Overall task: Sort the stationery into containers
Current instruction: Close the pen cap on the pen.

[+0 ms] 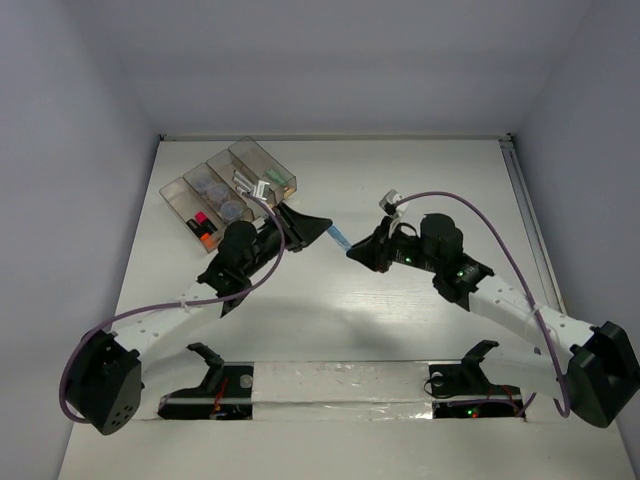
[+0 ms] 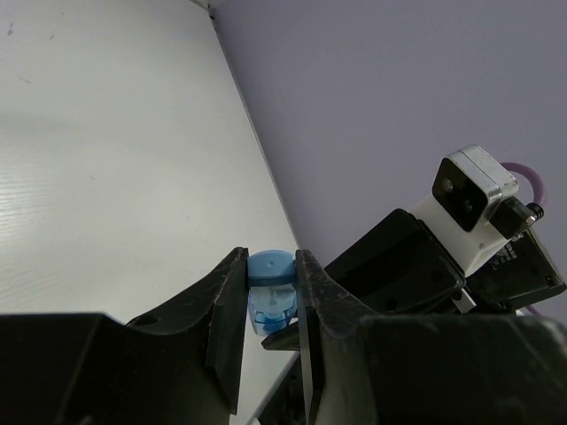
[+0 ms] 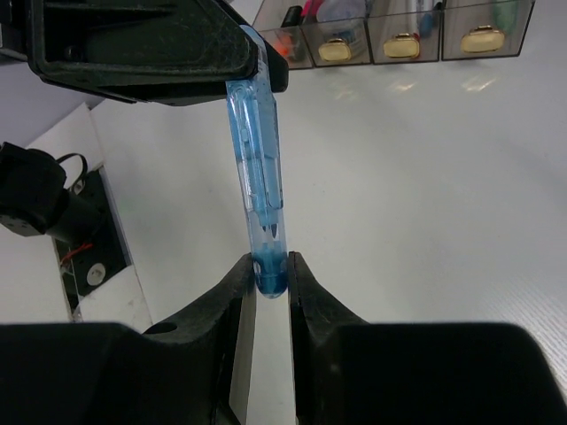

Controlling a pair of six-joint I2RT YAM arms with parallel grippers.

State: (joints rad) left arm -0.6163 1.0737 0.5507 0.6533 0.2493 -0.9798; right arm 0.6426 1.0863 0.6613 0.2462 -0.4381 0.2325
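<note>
Two arms meet above the white table [image 1: 420, 170]; a long translucent blue plastic item [image 3: 257, 159] spans the gap between them, held off the surface; the left hand [image 2: 272, 270] is clenched on its rounded end; the right hand [image 3: 270, 273] is clenched on its darker blue tip; the row of four joined smoky-brown clear plastic bins [image 1: 178, 200] stands at the far left, just beyond the left hand; one bin holds round grey-blue rolls [image 1: 216, 192], the outermost bin short black highlighters with pink and orange ends [image 1: 203, 228]
</note>
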